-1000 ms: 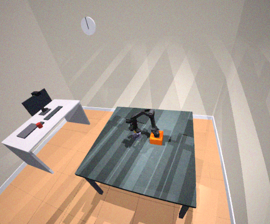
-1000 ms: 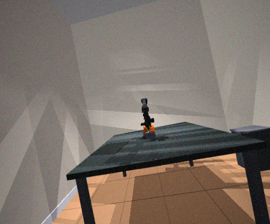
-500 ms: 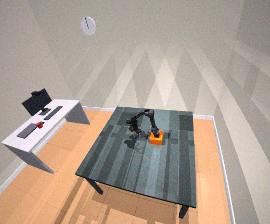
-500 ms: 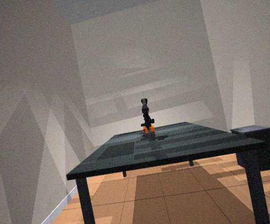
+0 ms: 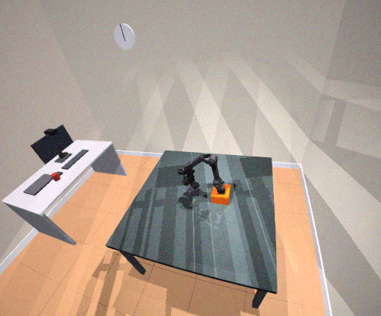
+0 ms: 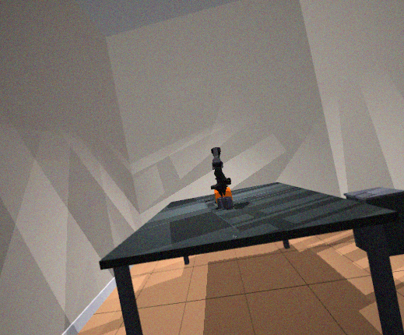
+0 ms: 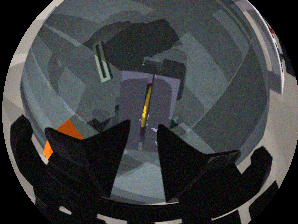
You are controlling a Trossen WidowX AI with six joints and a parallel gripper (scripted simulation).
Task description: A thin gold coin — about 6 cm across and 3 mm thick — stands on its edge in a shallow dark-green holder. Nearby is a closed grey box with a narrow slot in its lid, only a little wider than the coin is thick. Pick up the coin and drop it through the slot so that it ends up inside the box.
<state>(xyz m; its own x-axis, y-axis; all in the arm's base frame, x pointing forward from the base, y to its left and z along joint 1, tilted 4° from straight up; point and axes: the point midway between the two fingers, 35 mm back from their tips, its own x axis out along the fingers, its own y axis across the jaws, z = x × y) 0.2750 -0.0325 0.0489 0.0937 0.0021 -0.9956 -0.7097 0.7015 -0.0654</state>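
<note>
Wrist cam: we see our gripper (image 7: 141, 137) w/ fingers parted, holding nothing, right above the grey box (image 7: 148, 106). Gold coin (image 7: 145, 104) sits edge-on in the lid slot. Dark-green holder (image 7: 101, 62) lies apart, upper left.

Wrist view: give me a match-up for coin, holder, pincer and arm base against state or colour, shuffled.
Things:
1 coin
2 holder
3 pincer
4 arm base

States:
A orange
B open, holding nothing
C edge-on at the slot of the box
D no coin in it

Pairs: 1-C, 2-D, 3-B, 4-A
</note>
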